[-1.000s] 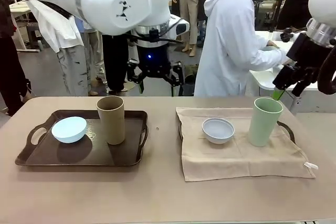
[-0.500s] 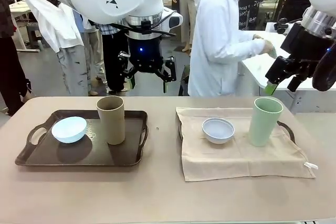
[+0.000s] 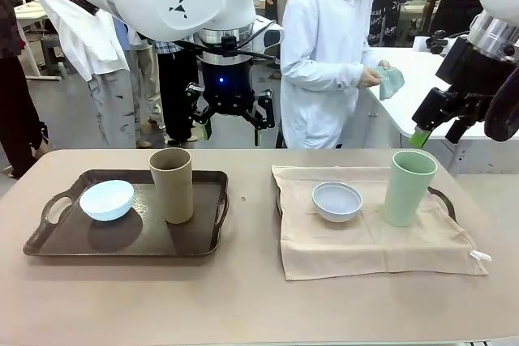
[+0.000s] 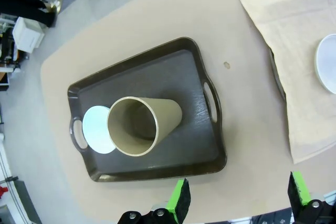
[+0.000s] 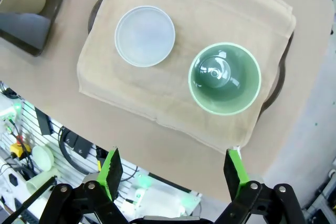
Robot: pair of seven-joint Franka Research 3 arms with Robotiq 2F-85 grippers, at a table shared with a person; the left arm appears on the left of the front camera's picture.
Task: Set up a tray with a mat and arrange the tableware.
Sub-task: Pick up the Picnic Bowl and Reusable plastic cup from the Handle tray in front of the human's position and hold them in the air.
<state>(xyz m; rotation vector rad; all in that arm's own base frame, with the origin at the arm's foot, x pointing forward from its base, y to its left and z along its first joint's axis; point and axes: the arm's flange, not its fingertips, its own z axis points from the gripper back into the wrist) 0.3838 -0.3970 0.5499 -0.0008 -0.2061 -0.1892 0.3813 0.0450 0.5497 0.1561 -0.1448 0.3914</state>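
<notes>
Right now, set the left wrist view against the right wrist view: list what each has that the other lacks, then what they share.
Left wrist view: the pale blue bowl on the dark tray, partly hidden by the tan tumbler, plus the left gripper, open and empty. Right wrist view: the green tumbler standing on the cloth mat, plus the right gripper, open and empty. Shared: the dark tray, the tan tumbler, the cloth mat, the greyish white bowl and the table.
</notes>
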